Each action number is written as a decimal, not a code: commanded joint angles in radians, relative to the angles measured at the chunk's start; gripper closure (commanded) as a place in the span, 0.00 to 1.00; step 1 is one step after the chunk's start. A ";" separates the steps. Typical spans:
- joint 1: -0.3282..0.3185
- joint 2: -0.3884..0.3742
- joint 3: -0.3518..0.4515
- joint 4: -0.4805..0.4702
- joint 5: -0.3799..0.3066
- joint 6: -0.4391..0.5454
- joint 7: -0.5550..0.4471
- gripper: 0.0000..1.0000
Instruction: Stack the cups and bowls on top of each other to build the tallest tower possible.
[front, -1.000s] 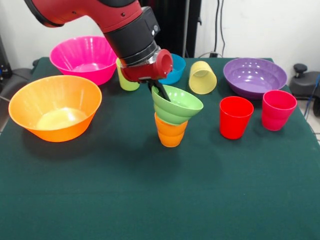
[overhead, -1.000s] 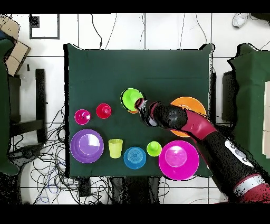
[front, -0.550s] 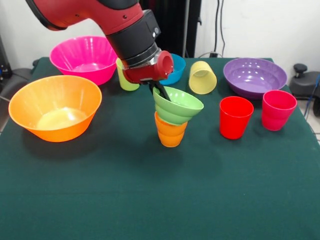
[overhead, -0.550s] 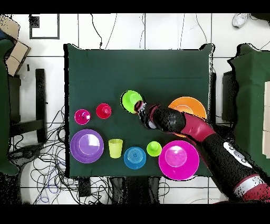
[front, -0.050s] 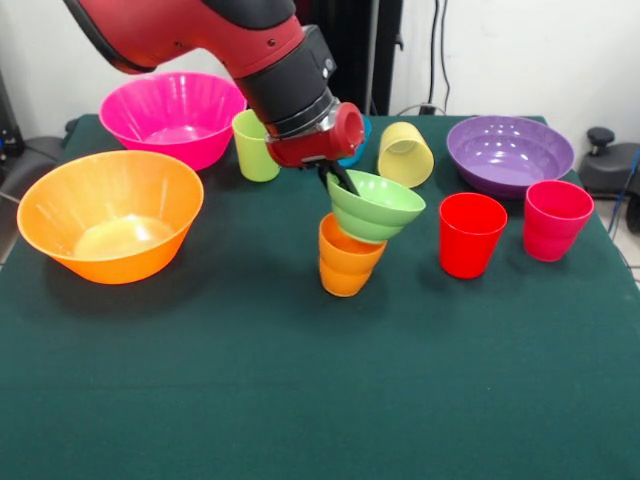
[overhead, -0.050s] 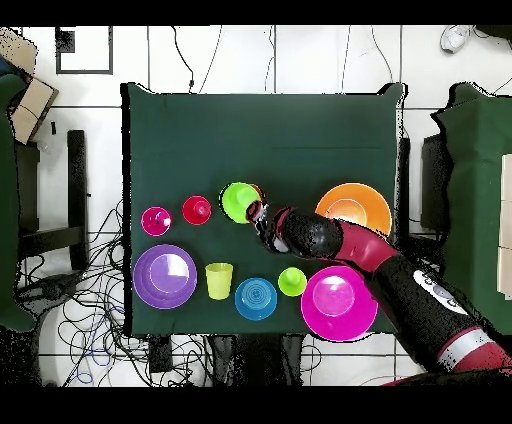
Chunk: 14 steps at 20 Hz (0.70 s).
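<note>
Gripping the far left rim of the small light green plastic bowl (front, -0.050s: 377, 205), the black gripper (front, -0.050s: 340, 180) is pinching its wall, 1 finger inside and 1 outside. The bowl is sitting tilted in the mouth of the ribbed orange plastic cup (front, -0.050s: 346, 256), which is itself leaning toward the red cup's side, near the middle of the green-covered table (front, -0.050s: 300, 400).

All containers are showing empty. The large orange plastic bowl (front, -0.050s: 110, 214) is sitting at the table's left edge in the front view, the large pink plastic bowl (front, -0.050s: 172, 116) at the far left corner, with the lime green plastic cup (front, -0.050s: 255, 145) upright just beside it. The translucent pale yellow cup (front, -0.050s: 405, 154) is lying tipped, mouth toward the camera. The wide shallow purple bowl (front, -0.050s: 509, 153) is occupying the far right corner, with the red plastic cup (front, -0.050s: 470, 234) and pink-red plastic cup (front, -0.050s: 555, 220) standing in front of it, near each other but apart.

The front view is hiding most of the small blue plastic bowl (overhead, -0.050s: 256, 298) behind the wrist; the overhead view is showing it whole, between the yellow and lime cups. That view is hiding the orange cup almost entirely under the green bowl.

The whole near half of the table is lying open.
</note>
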 joint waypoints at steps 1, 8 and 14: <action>-0.001 0.004 0.055 0.018 -0.107 -0.101 -0.050 1.00; -0.006 -0.016 0.070 0.018 -0.132 -0.114 -0.037 1.00; -0.020 -0.038 0.096 0.021 -0.104 -0.068 -0.034 1.00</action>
